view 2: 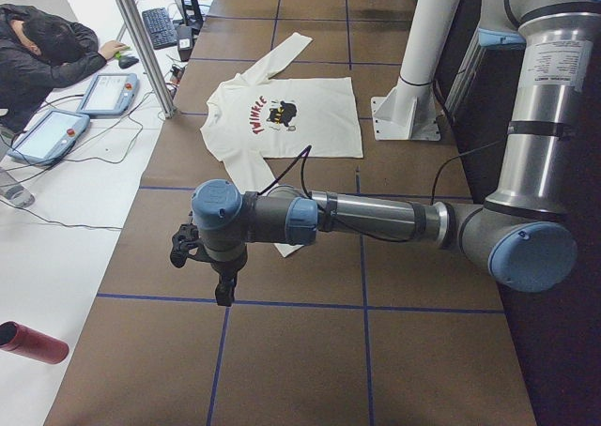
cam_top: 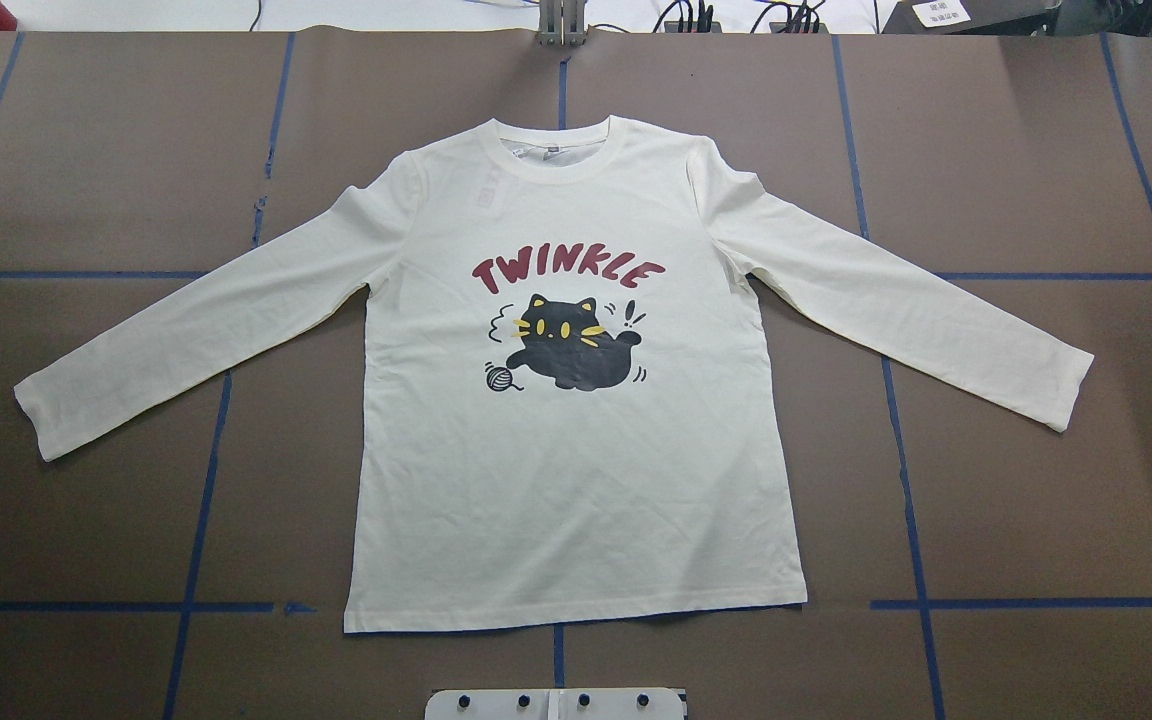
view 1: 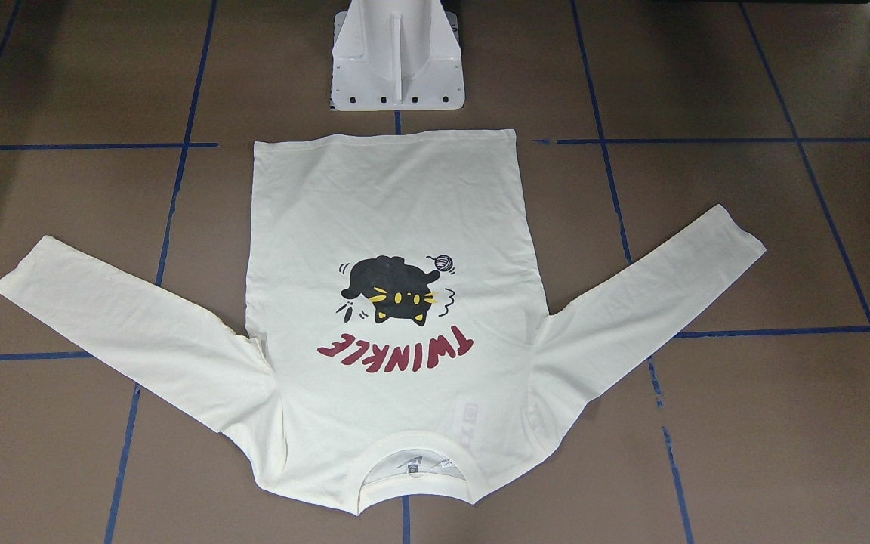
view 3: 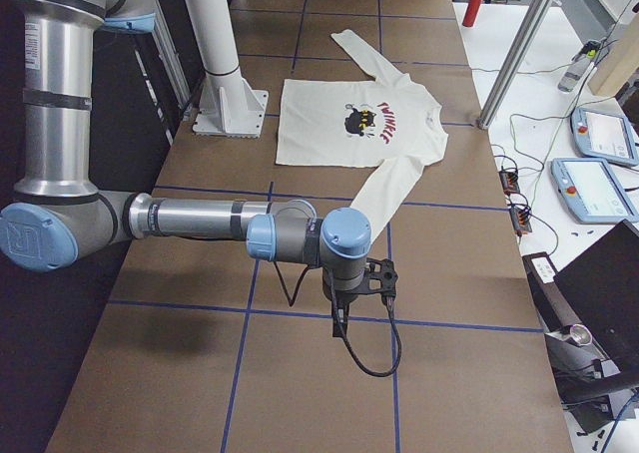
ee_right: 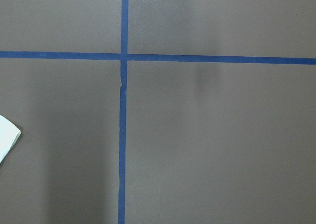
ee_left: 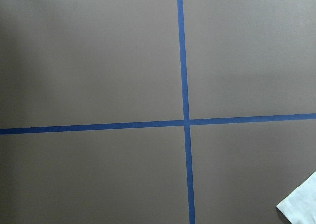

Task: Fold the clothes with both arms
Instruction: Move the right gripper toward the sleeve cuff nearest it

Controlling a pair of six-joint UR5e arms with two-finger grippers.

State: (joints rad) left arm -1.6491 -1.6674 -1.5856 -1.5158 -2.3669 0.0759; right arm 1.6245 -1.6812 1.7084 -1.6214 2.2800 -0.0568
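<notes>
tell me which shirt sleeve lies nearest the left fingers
The cream sleeve on the overhead view's left; its cuff lies near the left black fingers, the other sleeve points away.

Bright even overhead light, all views sharp. Worktop (view 1: pixel 745 227) darker at front-facing top corners. Faint soft shadow patch in right wrist view; T-shirt (cam_top: pixel 576 480) barely casts shadow

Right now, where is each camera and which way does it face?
Front-facing: across the table, facing the robot; T-shirt upside down; only its pedestal shows.
Overhead: behind the robot, looking forward; same T-shirt upright, pedestal again.
Exterior left: table's left end; left arm near.
Exterior right: opposite end; right arm near.
Left wrist: straight down; tape cross, a cuff.
Right wrist: likewise; the other cuff.
</notes>
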